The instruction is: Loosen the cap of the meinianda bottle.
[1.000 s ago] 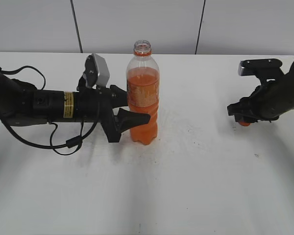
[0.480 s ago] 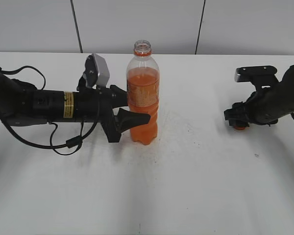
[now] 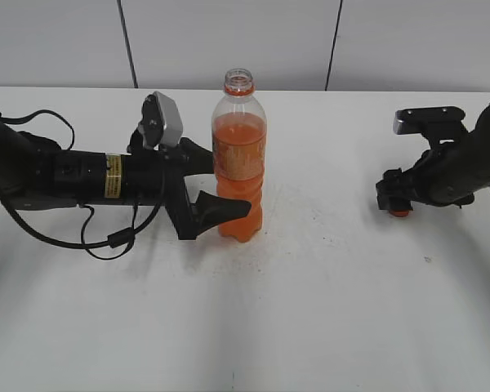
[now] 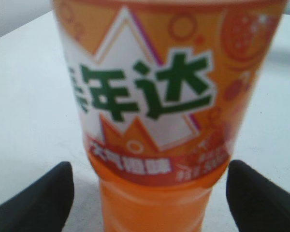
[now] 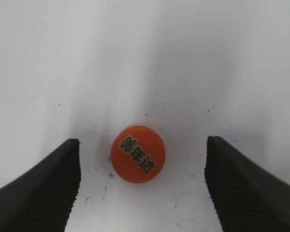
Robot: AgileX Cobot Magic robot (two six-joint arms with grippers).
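Observation:
The meinianda bottle (image 3: 238,163) stands upright at the middle of the table, its neck open with no cap on it. My left gripper (image 3: 229,184) is open, its jaws on either side of the bottle's lower body without touching; the left wrist view shows the label (image 4: 154,96) close up between the jaws (image 4: 150,200). The orange cap (image 3: 400,213) lies flat on the table at the right. My right gripper (image 3: 394,200) is open just above it. In the right wrist view the cap (image 5: 137,153) lies free between the spread jaws (image 5: 142,145).
A white table (image 3: 310,310) carries everything, with a grey panelled wall (image 3: 229,41) behind it. The left arm's black cable (image 3: 106,241) hangs in loops above the table at the left.
My right gripper came down to the table and opened, leaving the cap lying there. My left gripper's jaws spread apart off the bottle.

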